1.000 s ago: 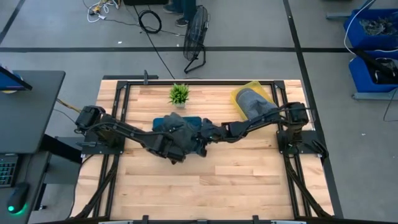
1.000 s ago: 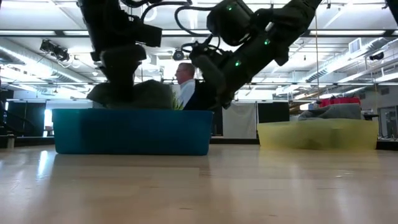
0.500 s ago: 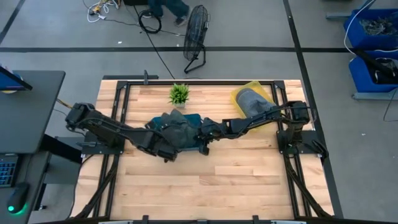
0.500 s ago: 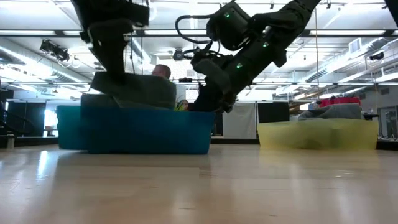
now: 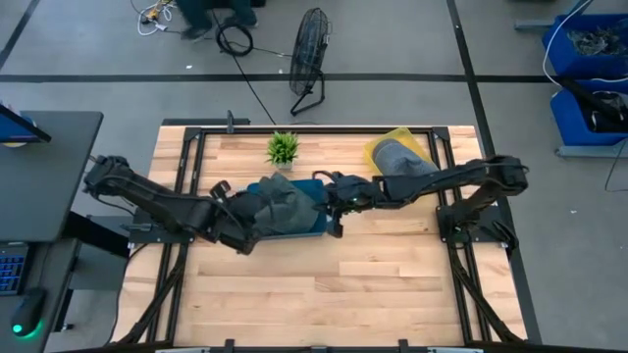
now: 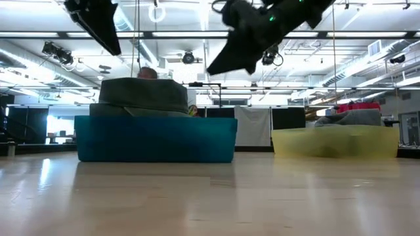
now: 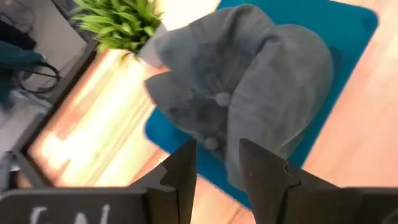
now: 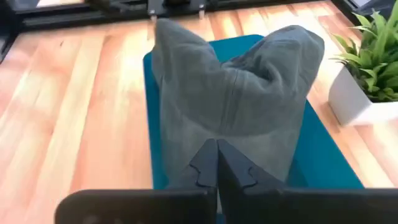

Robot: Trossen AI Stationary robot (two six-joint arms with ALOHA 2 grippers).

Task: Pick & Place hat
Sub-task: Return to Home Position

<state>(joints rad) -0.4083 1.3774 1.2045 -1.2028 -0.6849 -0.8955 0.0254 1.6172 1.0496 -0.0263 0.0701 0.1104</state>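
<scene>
Left fingers (image 7: 180, 179) apart, right fingers (image 8: 204, 167) together; grey caps (image 6: 143, 97) in blue bin (image 6: 157, 139)

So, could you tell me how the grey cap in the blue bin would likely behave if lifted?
The grey cap is probably floppy: its crown is creased and dented. Likely light: soft cloth heaped above the rim of the blue bin. Unlikely to roll: it slumps.
</scene>
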